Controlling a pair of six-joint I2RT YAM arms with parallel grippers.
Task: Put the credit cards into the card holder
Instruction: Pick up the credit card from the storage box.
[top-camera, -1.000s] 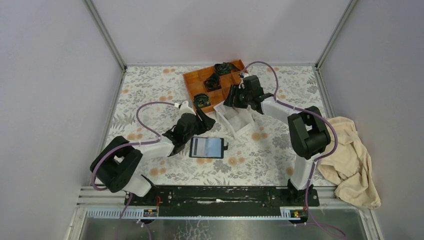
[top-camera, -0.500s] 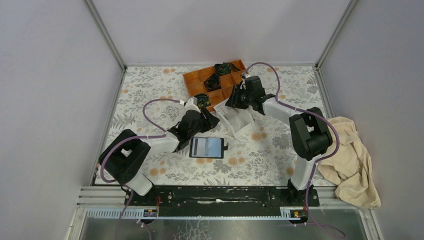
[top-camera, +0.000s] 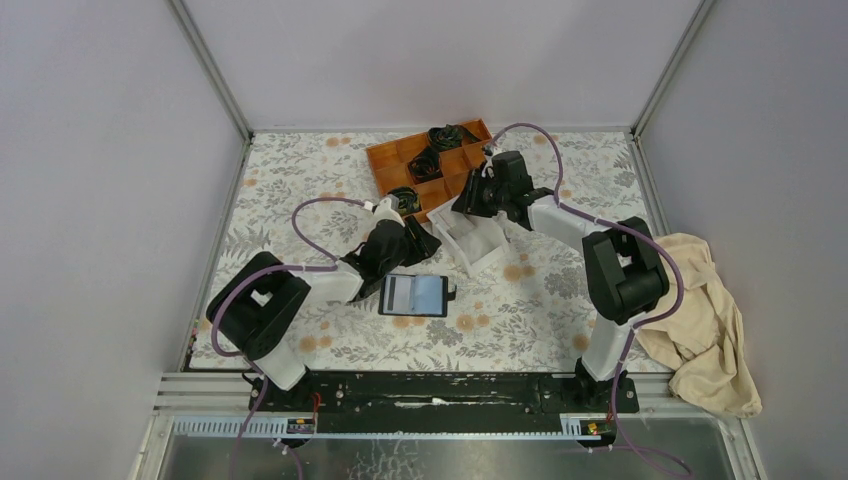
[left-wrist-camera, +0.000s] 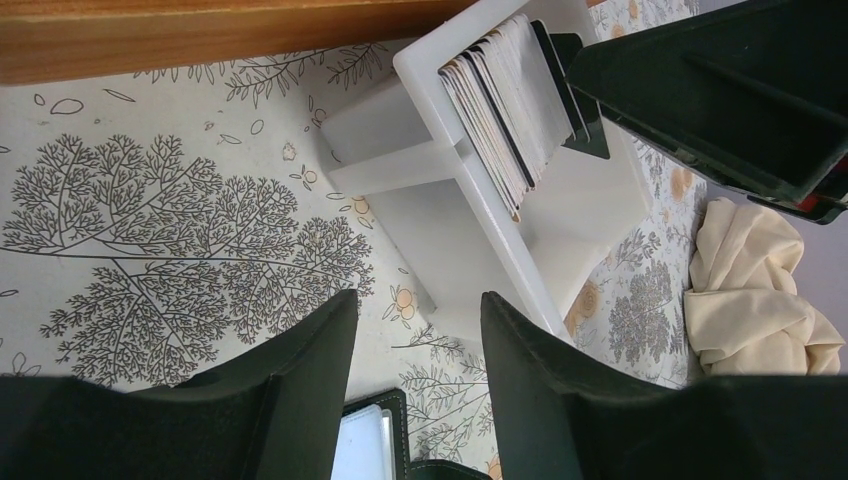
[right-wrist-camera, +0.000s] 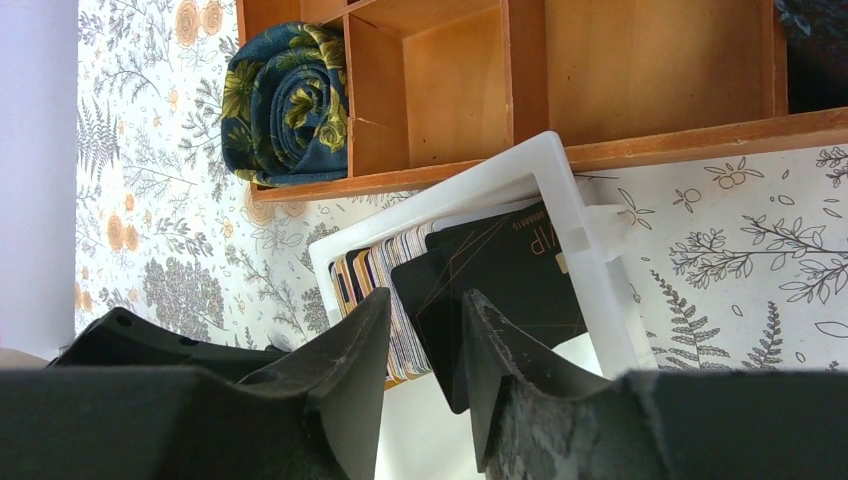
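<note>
Right hand (right-wrist-camera: 428, 300), narrowly parted, straddled a dark card (right-wrist-camera: 500, 270) among the pale rectangular credit cards (right-wrist-camera: 380, 280) standing in the white plastic box (right-wrist-camera: 560, 190); it needed to pinch just one. Left hand (left-wrist-camera: 418, 300) hovered open near the black folding card holder (top-camera: 413, 295).

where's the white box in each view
Top external: white box at the table's centre, just below the orange tray.
Left wrist: upper middle, slanting down to the right; tray along the top edge.
Right wrist: lower centre; tray across the top.
Shared landmark: the orange tray.
</note>
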